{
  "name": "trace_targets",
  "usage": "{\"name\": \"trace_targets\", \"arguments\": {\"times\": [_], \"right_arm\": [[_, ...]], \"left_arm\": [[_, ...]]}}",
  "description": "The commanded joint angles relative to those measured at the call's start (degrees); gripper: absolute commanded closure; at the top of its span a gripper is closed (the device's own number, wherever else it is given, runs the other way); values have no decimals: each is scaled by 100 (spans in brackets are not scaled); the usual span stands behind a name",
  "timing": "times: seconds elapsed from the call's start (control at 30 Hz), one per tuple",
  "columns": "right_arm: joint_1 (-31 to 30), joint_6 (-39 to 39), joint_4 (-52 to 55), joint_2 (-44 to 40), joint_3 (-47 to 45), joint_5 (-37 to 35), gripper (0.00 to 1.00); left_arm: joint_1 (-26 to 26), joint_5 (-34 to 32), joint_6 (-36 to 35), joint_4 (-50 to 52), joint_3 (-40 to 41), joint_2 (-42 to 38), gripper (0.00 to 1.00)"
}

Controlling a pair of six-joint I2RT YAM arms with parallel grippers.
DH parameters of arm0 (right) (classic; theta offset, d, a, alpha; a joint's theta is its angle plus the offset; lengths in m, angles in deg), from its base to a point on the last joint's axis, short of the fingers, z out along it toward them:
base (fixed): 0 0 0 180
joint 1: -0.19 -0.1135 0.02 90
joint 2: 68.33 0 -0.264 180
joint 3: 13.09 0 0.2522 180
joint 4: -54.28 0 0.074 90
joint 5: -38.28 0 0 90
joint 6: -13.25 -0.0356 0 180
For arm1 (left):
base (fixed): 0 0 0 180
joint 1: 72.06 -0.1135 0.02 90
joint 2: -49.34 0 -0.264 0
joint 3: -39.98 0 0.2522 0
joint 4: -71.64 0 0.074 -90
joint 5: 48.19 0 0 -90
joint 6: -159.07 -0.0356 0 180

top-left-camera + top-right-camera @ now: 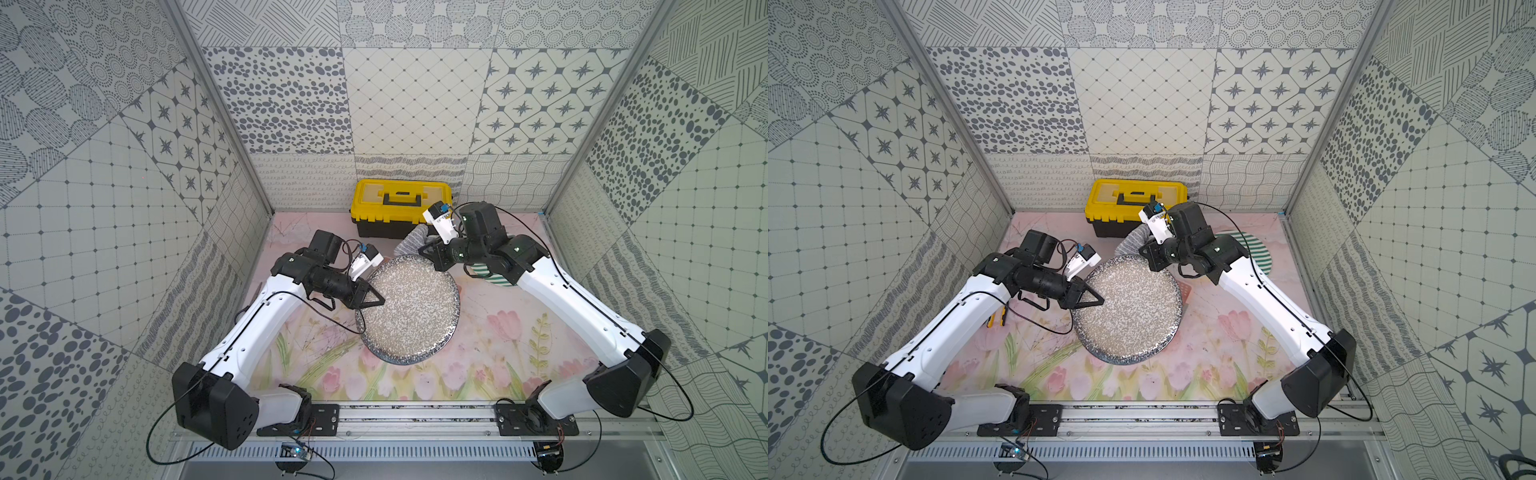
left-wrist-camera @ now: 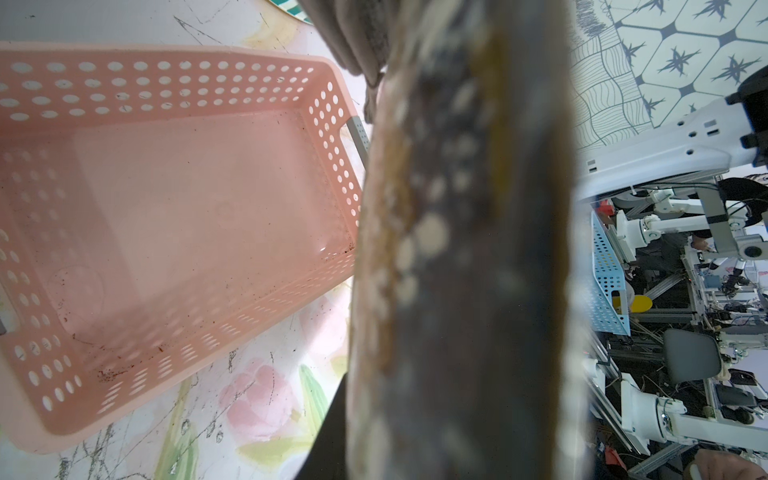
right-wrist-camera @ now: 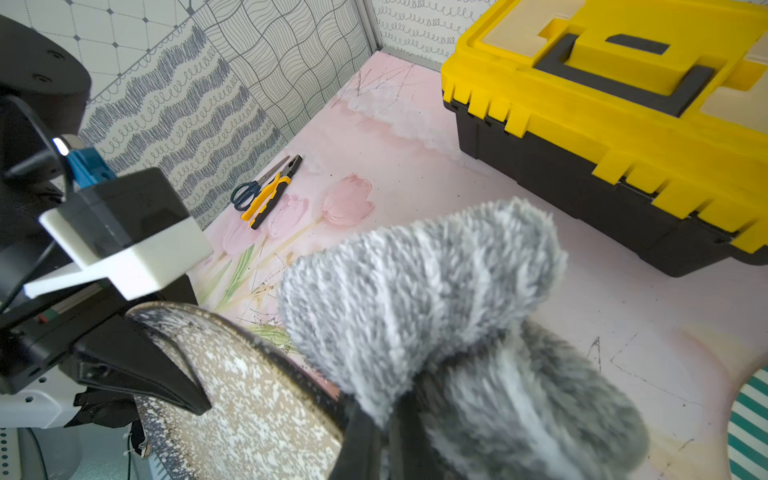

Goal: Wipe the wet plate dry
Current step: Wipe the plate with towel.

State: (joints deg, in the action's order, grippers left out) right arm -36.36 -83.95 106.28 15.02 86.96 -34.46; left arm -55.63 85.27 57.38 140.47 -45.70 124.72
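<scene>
Grey fleece cloth (image 3: 419, 299) is bunched at the plate's (image 1: 409, 309) 12 o'clock rim. The right gripper (image 1: 427, 250) pinches it, jaws pressed together on the fabric. The left gripper (image 1: 371, 297) clamps the plate's rim at 9 o'clock, one finger lying on the speckled face, and holds it raised over a pink basket (image 2: 166, 199) at mid-table.

Progress looks partial at best — the cloth touches only the far edge, and nearly the whole face lies uncovered. No droplets or sheen can be made out, so I cannot tell which parts are dry. I judge that the sweep across the face toward 6 o'clock is left, and likely the underside too.

Room is tight at 12 o'clock: the toolbox (image 1: 401, 203) stands just behind the cloth. A striped dish (image 1: 1258, 251) lies under the right arm at 2 o'clock. Pliers (image 3: 270, 195) and scissors (image 3: 245, 193) rest close together by the wall at 9 o'clock. From 4 to 7 o'clock the mat (image 1: 478, 357) is bare — the freest way to draw the cloth.
</scene>
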Motion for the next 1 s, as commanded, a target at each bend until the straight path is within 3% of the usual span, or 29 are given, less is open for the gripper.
{"name": "trace_targets", "arguments": {"times": [0.0,0.5,0.97], "right_arm": [[63,-176,-148,-351,-423,319,100],[589,-491,-640,-1296,-1831,359,100],[864,-715,-962,-1618,-2557,601,100]], "left_arm": [[1,1496,231,-1072,-140,-21,100],[-77,1925,709,-1365,-226,28,100],[-583,2226,1660,-2143,-148,5,100]]}}
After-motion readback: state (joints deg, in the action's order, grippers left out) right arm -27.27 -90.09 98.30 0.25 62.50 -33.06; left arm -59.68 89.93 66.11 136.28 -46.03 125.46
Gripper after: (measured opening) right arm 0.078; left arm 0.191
